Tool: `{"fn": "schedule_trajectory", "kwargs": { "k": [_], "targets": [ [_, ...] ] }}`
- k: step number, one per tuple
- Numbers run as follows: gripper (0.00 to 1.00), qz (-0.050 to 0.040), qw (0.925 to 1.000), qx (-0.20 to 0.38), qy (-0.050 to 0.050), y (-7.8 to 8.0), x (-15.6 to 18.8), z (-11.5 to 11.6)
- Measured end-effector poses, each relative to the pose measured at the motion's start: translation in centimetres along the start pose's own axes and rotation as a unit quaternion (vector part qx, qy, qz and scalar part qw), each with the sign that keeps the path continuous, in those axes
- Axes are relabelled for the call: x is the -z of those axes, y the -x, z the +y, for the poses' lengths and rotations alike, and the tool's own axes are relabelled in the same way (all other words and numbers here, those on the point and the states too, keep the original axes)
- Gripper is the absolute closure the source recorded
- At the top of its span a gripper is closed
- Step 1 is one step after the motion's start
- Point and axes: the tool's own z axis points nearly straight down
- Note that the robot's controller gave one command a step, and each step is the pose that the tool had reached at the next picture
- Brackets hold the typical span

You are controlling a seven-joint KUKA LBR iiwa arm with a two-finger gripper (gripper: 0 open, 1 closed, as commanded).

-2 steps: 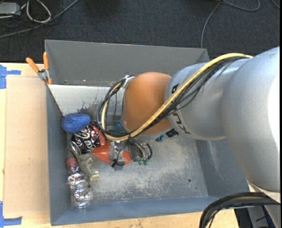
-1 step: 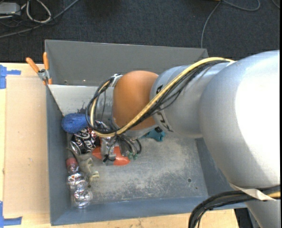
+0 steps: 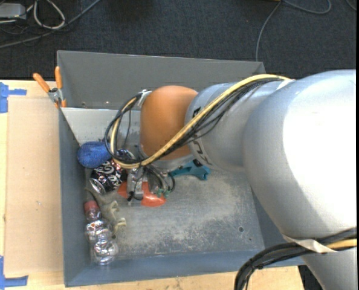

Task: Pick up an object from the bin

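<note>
While the pincer sits by a red-orange piece (left of centre), its opening cannot be told.

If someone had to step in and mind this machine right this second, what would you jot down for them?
Gripper: low in the bin, left of its middle, right at a red-orange piece; whether it has a grip on it cannot be told.
Nearby: a black-and-white patterned thing, a blue ball and a teal piece. A clear plastic bottle with a red cap lies by the left wall.
Done: the arm is down among the things.
Left: grip one thing and lift it out; nothing is raised yet.
</note>
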Motion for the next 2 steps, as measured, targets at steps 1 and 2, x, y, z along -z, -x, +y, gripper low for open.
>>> {"fn": "schedule_trajectory", "kwargs": {
  "k": [1, 2],
  "targets": [
    [0.00, -0.0004, 0.9998, 0.020, -0.001, -0.61, 0.32, 0.19],
    [0.00, -0.0005, 0.9998, 0.020, -0.001, -0.63, 0.35, 0.20]
  ]
}}
